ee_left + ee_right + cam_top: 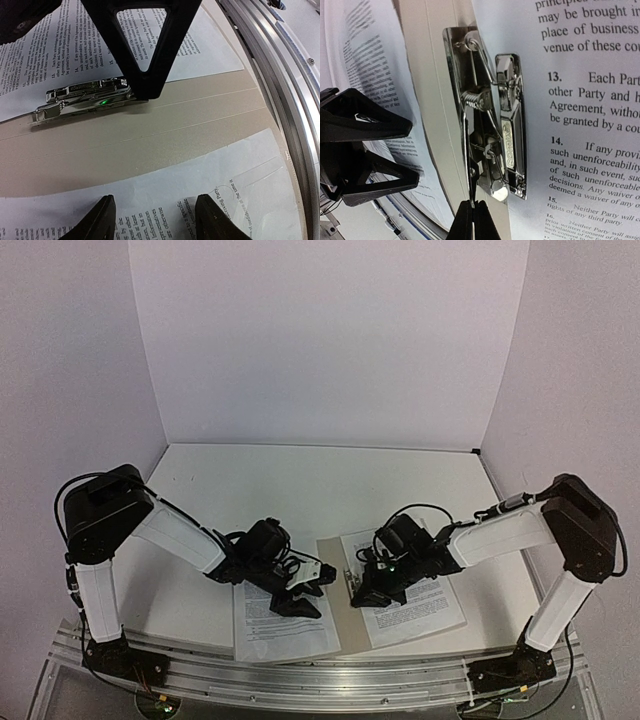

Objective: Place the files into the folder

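Note:
The tan folder (pixel 331 548) lies open at the near edge of the table, its bare spine (pixel 150 135) between two printed files. One file (pixel 285 625) covers the left half, the other (pixel 415 612) the right half. A chrome spring clip (pixel 496 125) sits on the spine at the right file's edge (pixel 590 100). My right gripper (pixel 473 212) is shut on the clip's thin metal lever (pixel 470 170), and shows as a black finger (pixel 147 55) in the left wrist view. My left gripper (pixel 156 220) stands open just over the left file (pixel 165 192), nothing between its fingers.
An aluminium rail (pixel 287 85) runs along the table's near edge, close beside the folder. White walls enclose the back and both sides. The two grippers (pixel 305 600) (pixel 362 592) are a short distance apart over the spine.

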Available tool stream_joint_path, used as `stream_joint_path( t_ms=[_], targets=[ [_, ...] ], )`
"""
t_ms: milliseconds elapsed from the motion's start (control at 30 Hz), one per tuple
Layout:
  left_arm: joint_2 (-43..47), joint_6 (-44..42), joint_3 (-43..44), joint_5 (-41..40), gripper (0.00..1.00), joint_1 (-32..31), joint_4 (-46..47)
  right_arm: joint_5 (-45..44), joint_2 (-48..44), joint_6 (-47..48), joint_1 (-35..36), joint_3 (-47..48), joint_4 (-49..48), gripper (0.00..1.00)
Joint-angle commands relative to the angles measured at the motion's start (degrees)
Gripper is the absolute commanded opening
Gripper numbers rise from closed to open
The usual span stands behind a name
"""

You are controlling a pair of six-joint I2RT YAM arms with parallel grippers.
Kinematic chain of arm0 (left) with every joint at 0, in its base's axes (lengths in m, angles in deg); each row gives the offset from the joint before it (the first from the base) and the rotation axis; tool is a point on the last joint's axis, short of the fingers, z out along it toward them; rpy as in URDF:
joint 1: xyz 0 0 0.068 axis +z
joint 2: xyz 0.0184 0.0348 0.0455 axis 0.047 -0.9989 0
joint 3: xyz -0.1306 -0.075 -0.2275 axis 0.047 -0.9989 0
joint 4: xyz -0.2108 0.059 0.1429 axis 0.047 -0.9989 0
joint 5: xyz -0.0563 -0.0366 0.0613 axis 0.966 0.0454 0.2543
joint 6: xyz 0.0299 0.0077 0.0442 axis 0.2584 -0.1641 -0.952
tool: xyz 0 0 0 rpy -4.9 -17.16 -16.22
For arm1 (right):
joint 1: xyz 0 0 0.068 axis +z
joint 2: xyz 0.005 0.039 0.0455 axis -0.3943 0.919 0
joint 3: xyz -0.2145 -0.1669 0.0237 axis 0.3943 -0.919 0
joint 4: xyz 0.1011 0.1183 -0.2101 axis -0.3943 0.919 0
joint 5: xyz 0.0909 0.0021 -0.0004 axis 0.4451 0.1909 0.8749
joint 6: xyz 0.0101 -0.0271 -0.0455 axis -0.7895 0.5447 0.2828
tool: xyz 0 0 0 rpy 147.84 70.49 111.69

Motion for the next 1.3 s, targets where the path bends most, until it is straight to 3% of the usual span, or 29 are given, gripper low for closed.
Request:
stream_joint_path(
  t_ms=[0, 200, 400, 667, 967, 1100, 1267],
  targets=[
    [-0.8, 0.8, 1.3, 1.9, 0.56, 0.2, 4.3, -2.9, 4.3, 1.2, -0.3, -4.2, 7.7, 0.0],
    [0.8, 3.6, 5.1, 3.9, 0.59, 0.2, 9.7, 2.6, 4.9, 1.9, -0.3, -4.0, 2.6, 0.0],
    [-2.5, 13.5, 9.0, 1.0, 0.6, 0.2, 11.1, 3.4, 3.8, 1.4, -0.3, -5.3, 1.5, 0.0],
    [-4.8, 21.1, 10.2, -10.0, 0.5, 1.6, 8.4, 8.2, 1.4, -3.7, 0.3, -8.1, -5.9, 0.0],
    [-5.5, 29.5, 16.4, -11.2, 0.4, 3.9, -1.0, 11.5, 3.8, -5.4, 1.1, -6.5, -13.7, 0.0],
    [-6.1, 35.5, 16.8, -10.2, 0.39, 2.8, -1.7, 10.9, 3.3, -7.0, 1.0, -8.4, -14.0, 0.0],
    [-7.9, 34.3, 15.5, -11.1, 0.38, 1.2, 1.6, 7.2, 1.5, -9.6, 1.0, -11.4, -13.7, 0.0]
  ],
)
